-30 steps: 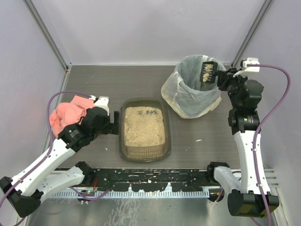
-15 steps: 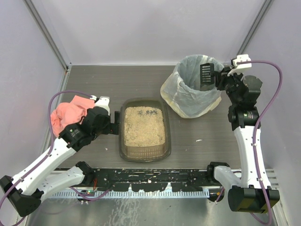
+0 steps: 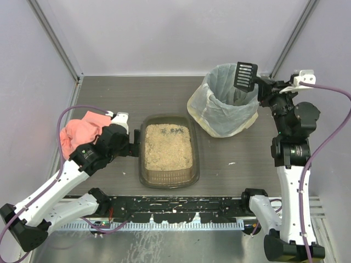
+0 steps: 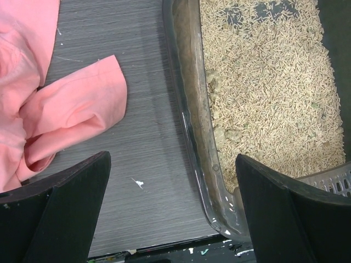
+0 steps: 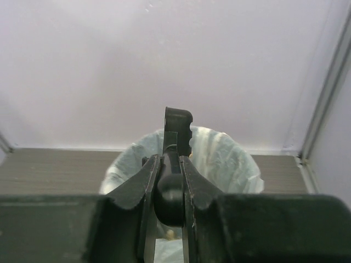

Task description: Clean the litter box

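The litter box (image 3: 168, 176), a shallow dark brown translucent tray of tan granules with bare dark patches at its far end, sits mid-table. In the left wrist view its left wall (image 4: 192, 115) runs between the open fingers. My left gripper (image 3: 133, 148) is open, beside the box's left rim. My right gripper (image 3: 263, 90) is shut on a black slotted scoop (image 3: 245, 76), held turned on edge above the round bin (image 3: 223, 109) lined with a pale bag. In the right wrist view the scoop handle (image 5: 171, 192) sits between the fingers.
A pink cloth (image 3: 79, 133) lies at the left, also in the left wrist view (image 4: 49, 98). A few white specks (image 3: 232, 163) lie on the dark table right of the box. A black rail (image 3: 175, 205) runs along the near edge. Grey walls enclose the table.
The right gripper has lifted and turned the scoop over the bin; the pale lumps on the scoop are gone from it. The left arm has not moved.
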`<state>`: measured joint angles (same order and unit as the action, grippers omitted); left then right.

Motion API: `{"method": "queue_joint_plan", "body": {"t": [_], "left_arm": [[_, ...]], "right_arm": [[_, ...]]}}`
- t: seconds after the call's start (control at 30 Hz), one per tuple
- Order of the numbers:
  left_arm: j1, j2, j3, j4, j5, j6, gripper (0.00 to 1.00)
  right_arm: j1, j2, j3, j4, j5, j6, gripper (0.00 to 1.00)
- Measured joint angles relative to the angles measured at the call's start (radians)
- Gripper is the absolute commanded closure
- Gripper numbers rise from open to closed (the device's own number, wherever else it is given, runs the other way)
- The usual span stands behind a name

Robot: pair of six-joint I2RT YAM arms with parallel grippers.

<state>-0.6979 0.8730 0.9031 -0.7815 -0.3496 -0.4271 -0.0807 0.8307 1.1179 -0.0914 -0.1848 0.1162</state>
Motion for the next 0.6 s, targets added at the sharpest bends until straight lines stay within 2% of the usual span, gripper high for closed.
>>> {"method": "queue_joint_plan", "body": {"t": [0.23, 0.47, 0.6], "left_arm": [[0.0, -0.006, -0.001, 0.007, 0.013, -0.011, 0.02], [0.0, -0.021, -0.018, 0.038, 0.014, -0.031, 0.02], [0.0, -0.018, -0.028, 0.057, 0.026, -0.033, 0.02]], "right_arm": [[0.0, -0.068, 0.001, 0.012, -0.126, 0.173, 0.99], [0.014, -0.072, -0.013, 0.016, -0.27, 0.336, 0.99], [0.129, -0.068, -0.054, -0.014, -0.231, 0.362, 0.99]]}}
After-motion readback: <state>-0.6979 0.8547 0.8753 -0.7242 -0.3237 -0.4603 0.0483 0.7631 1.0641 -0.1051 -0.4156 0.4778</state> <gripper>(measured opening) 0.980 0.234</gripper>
